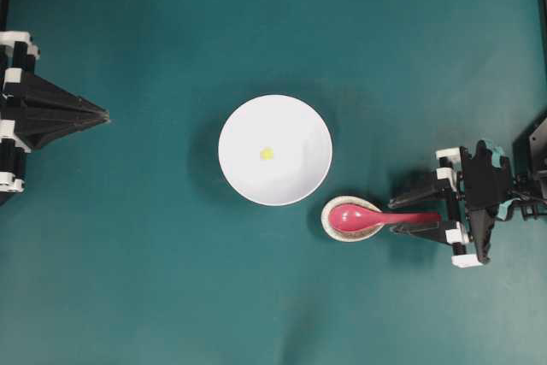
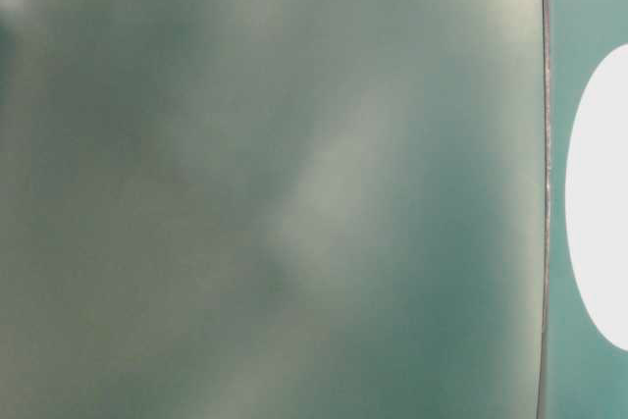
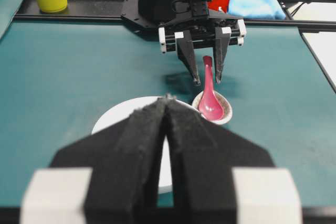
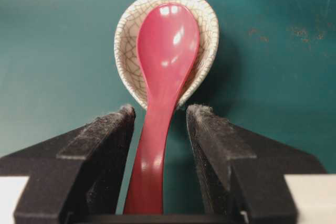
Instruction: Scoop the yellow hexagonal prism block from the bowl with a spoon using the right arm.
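On the green bench [image 1: 128,254], the white bowl [image 1: 295,121] sits at frame centre with the yellow hexagonal prism block [image 1: 267,153] inside. Lower right of it, the pink-red spoon [image 1: 363,217] lies in a crackled spoon rest [image 1: 328,222]. The right gripper [image 1: 416,214] straddles the handle, fingers [image 4: 107,145] apart and gripping nothing; the left gripper [image 1: 104,114], far left, is closed and empty.

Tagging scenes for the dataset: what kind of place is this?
Probably a lab tabletop manipulation bench, not a kitchen: a bare green mat, two fixed black arms facing each other across it, and staged props, a white bowl and a pink spoon on its crackle-glazed spoon rest.
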